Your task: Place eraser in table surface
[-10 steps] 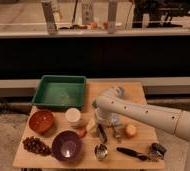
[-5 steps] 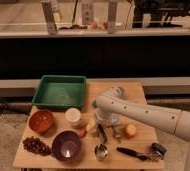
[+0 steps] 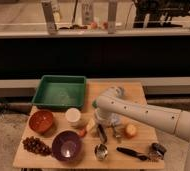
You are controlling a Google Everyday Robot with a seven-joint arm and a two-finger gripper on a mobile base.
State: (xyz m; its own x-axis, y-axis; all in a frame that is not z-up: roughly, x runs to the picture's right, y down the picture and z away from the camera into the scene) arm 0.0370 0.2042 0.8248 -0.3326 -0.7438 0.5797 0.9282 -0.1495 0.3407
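Observation:
The light-brown wooden table surface (image 3: 138,92) fills the middle of the camera view. My white arm reaches in from the right and bends down over the table's centre. My gripper (image 3: 109,132) points down close to the tabletop, between a white cup (image 3: 73,116) and an orange fruit (image 3: 131,130). A small pale block (image 3: 91,125) lies on the wood just left of the gripper. I cannot tell whether it is the eraser, or whether the gripper holds anything.
A green tray (image 3: 44,95) stands at the back left. An orange bowl (image 3: 41,120), a purple bowl (image 3: 67,145) and dark grapes (image 3: 35,146) sit at the front left. A metal cup (image 3: 101,151), a black utensil (image 3: 130,152) and a small dark object (image 3: 157,149) lie along the front.

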